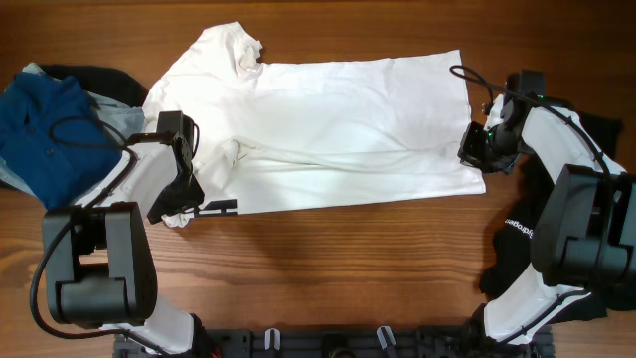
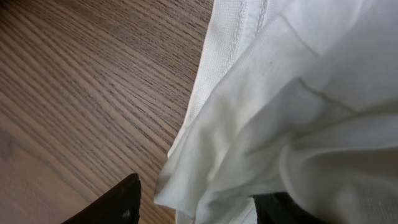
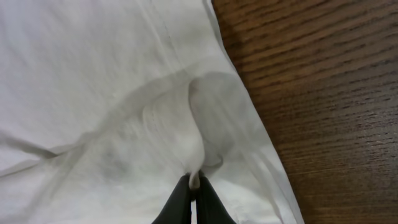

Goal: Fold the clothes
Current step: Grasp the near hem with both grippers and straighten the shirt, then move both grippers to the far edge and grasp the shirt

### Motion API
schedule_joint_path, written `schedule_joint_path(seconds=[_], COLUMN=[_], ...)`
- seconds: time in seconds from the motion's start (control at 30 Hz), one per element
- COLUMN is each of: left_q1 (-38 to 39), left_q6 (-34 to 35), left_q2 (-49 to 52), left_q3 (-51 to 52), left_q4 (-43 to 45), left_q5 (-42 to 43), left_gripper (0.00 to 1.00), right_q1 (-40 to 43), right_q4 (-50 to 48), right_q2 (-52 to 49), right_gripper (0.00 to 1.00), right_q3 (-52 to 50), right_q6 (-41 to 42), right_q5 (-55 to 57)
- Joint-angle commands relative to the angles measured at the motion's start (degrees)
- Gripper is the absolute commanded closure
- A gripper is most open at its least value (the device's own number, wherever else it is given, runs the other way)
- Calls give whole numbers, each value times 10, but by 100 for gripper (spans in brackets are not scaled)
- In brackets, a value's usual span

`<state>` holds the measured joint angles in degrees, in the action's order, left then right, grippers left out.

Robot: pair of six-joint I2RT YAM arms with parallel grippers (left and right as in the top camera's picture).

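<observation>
The white T-shirt (image 1: 328, 129) lies spread across the middle of the table, with part of its black bar print (image 1: 221, 207) showing at the lower left edge. My left gripper (image 1: 182, 179) is over the shirt's left sleeve area. In the left wrist view its fingers (image 2: 196, 202) stand wide apart with a bunched fold of white fabric (image 2: 261, 124) between them. My right gripper (image 1: 475, 149) is at the shirt's right hem. In the right wrist view its fingers (image 3: 194, 186) are shut on a small pinch of the white fabric (image 3: 124, 93).
A blue garment (image 1: 40, 129) lies on a black one (image 1: 94, 76) and a pale one at the far left. More black fabric (image 1: 512, 244) lies at the right beside the right arm. Bare wood table (image 1: 348, 268) runs along the front.
</observation>
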<state>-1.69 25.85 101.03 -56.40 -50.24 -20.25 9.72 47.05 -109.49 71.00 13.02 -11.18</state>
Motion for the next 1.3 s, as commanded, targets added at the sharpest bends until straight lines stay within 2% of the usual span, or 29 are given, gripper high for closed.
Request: schedule_joint_path(seconds=[0.0,0.13,0.23,0.27,0.33,0.4,0.5,0.6,0.67,0.87,0.9,0.97,1.03,1.1,1.17,1.27], left_q1=[-5,-5,-5,-5,-5,-5,-5,-5,-5,-5,-5,-5,-5,-5,-4,-3], left_q6=[2,2,2,2,2,2,2,2,2,2,2,2,2,2,2,2], left_q2=[2,2,2,2,2,2,2,2,2,2,2,2,2,2,-3,-60], left_q3=[3,3,3,3,3,3,3,3,3,3,3,3,3,3,2,-18], left_q4=[5,5,5,5,5,5,5,5,6,-10,-17,-36,-66,-82,-81,-107], left_q5=[18,18,18,18,18,18,18,18,18,18,18,18,18,18,18,23], left_gripper=[41,42,41,41,41,41,41,41,40,41,41,42,43,43,44,47], right_q1=[2,5,5,5,5,5,5,4,4,4,4,4,5,5,5,5], right_q4=[-35,-143,-168,-164,-155,-120,-70,-14,-12,-52,-41,13,53,58,45,55], right_q2=[-6,-5,-5,-5,-5,-5,-5,-6,-8,-10,-10,-10,-10,-6,6,52], right_gripper=[96,96,75,75,75,82,85,85,85,84,85,96,96,96,95,92], right_q3=[-2,24,29,29,29,29,29,23,2,-78,-84,-91,-91,-91,-87,-42], right_q6=[5,16,37,36,36,35,9,-16,-29,-40,-38,18,55,64,36,18], right_q5=[-38,-141,-141,-129,-90,-51,-28,16,53,53,57,114,164,167,152,95])
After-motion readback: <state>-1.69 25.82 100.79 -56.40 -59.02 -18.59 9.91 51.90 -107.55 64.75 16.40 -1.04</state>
